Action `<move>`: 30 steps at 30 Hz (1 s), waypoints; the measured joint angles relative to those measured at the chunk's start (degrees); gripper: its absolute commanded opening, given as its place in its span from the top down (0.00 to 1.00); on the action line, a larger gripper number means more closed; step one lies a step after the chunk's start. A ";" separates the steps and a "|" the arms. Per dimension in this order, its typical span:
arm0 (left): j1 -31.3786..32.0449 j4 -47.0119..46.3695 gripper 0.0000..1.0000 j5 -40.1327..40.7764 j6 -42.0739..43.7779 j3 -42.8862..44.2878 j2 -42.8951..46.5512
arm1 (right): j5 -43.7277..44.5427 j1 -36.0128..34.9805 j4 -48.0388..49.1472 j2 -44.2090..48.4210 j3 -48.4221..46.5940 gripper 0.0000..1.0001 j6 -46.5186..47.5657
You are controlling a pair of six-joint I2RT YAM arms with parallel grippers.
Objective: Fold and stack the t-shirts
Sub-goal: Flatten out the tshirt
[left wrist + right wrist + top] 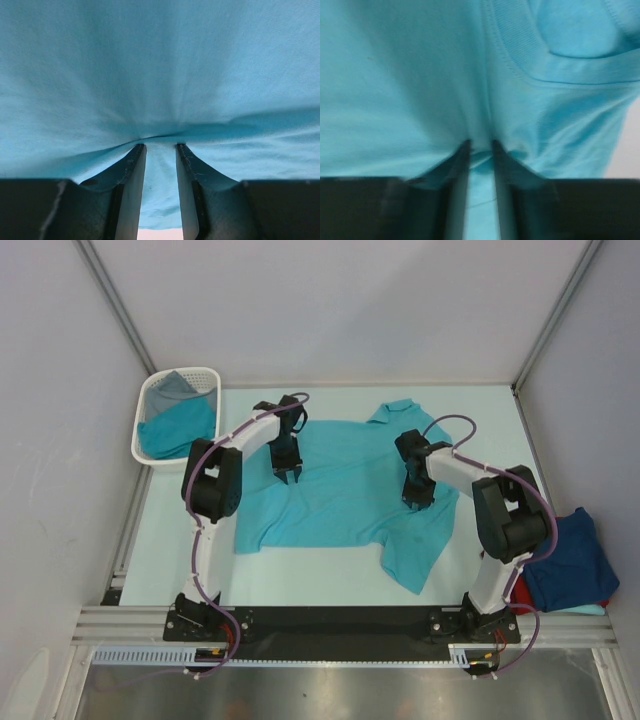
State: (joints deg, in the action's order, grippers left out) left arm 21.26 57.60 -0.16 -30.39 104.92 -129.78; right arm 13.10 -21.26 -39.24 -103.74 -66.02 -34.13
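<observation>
Two grippers sit low on the teal t-shirt point(345, 475), spread flat mid-table point(490, 430). Top view: left gripper point(288, 476) on shirt's left half, right gripper point(415, 498) on its right half, nr the sleeve. L wrist view: jaws parted at a raised fold of teal cloth. R wrist view: blurred; tips dug into cloth below the collar point(520, 70), grip or not, can't tell.

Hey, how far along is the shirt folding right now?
Done: maybe the navy t-shirt lying on a red one. In hand: the teal t-shirt, spread flat, both grippers at it. Left: folding it, plus the shirts in the basket.
</observation>
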 measured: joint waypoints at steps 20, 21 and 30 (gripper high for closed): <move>11.30 -13.14 0.43 8.17 -0.33 -32.00 50.10 | 6.16 -13.92 -10.21 18.16 -5.03 0.30 -2.16; 12.39 -13.09 0.44 8.92 -0.66 -35.26 51.19 | 6.12 -15.13 -10.82 19.69 -1.73 0.30 -3.41; 16.31 -8.81 0.70 14.08 -3.45 -49.55 54.18 | 6.64 -23.50 -13.35 20.85 9.57 0.35 -10.29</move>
State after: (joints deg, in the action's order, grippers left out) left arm 37.56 48.80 13.91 -33.85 55.37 -75.59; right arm 19.75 -44.75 -52.60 -82.89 -56.45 -44.42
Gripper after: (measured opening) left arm 0.440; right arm 0.648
